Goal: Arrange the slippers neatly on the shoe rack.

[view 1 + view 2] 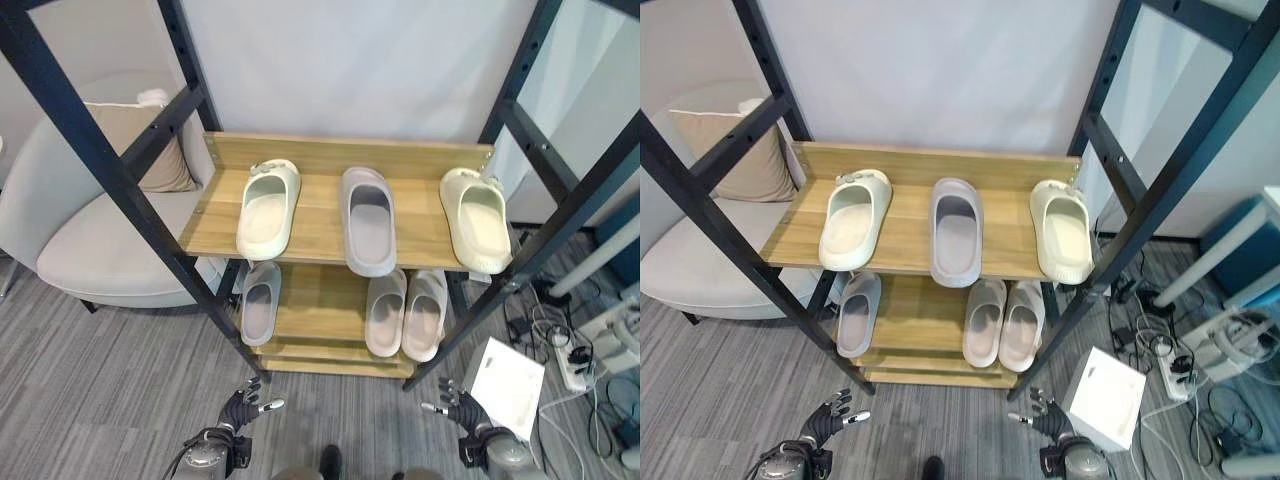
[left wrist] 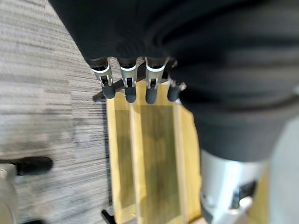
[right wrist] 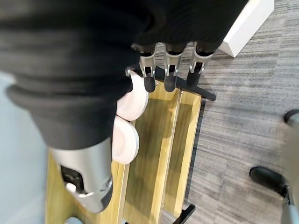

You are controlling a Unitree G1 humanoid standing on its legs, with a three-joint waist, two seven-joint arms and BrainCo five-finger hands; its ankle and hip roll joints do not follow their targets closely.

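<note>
Six slippers already sit on the shoe rack (image 1: 300,150), well ahead of both hands: a cream slipper (image 1: 268,208), a grey slipper (image 1: 368,220) and a second cream slipper (image 1: 477,218) on the upper shelf, spaced apart; a lone grey one (image 1: 261,301) and a pinkish pair (image 1: 406,313) below. The left hand (image 1: 241,408) and right hand (image 1: 458,408) hang low with relaxed, straight fingers, holding nothing. Matching pairs side by side appears to remain.

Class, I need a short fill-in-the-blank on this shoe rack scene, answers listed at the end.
1. The upper shelf holds ___ slippers.
2. The grey slipper up there lies ___ the two cream slippers.
3. The lower shelf holds ___ slippers.
4. Both hands, left hand and right hand, hold ___.

Answers: three; between; three; nothing
</note>
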